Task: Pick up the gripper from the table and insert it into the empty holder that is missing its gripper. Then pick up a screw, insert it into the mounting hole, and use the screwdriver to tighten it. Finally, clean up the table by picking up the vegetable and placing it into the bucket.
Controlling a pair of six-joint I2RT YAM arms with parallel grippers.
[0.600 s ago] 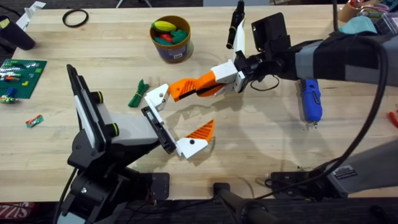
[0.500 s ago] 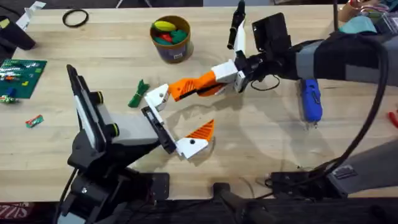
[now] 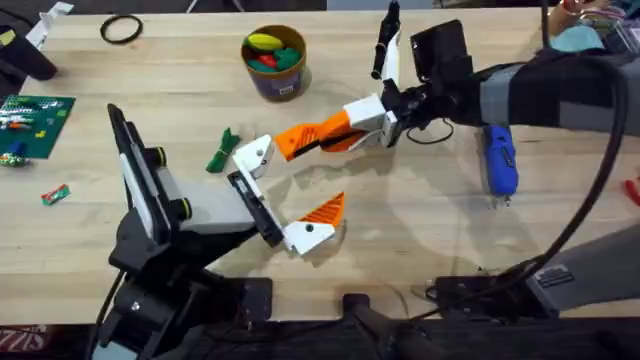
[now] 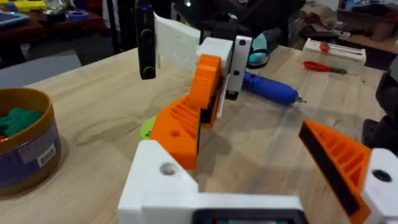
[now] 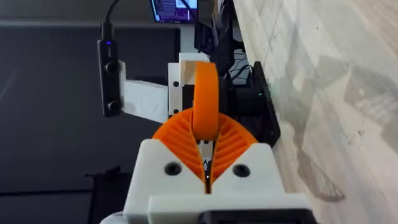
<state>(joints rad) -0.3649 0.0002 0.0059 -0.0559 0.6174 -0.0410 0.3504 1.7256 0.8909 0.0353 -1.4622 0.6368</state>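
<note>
Nearest the bottom of the overhead frame, at lower left, the left arm's black base rises and its gripper [image 3: 275,193] reaches toward the middle of the pale wooden table [image 3: 420,240]: a black rail carrying two white blocky mounts. The lower mount bears a short orange ribbed triangular finger [image 3: 325,211]; the upper one, the holder [image 3: 253,155], is a small white plastic block with a dark round mounting hole [image 4: 166,168] in its face. Its two sides stand spread well apart along the rail. Just beyond, at frame centre, the long orange tapered plastic gripper finger [image 3: 312,135] lies with its tip against the holder, its other end pinched between the white, orange-padded fingers of the right gripper [image 3: 365,118], which comes in from the right edge. In the right wrist view those orange ribbed pads [image 5: 177,135] press on either side of the orange piece. Left of the holder, just beside it, the small slender green toy vegetable [image 3: 222,149] lies on the wood. At right, the blue pen-shaped screwdriver [image 3: 499,160] lies on the near side of the right arm. Farther up, at top centre, stands the round dark blue bucket [image 3: 275,62] with a tan band, heaped with yellow, red and green toy pieces [image 3: 271,50].
</note>
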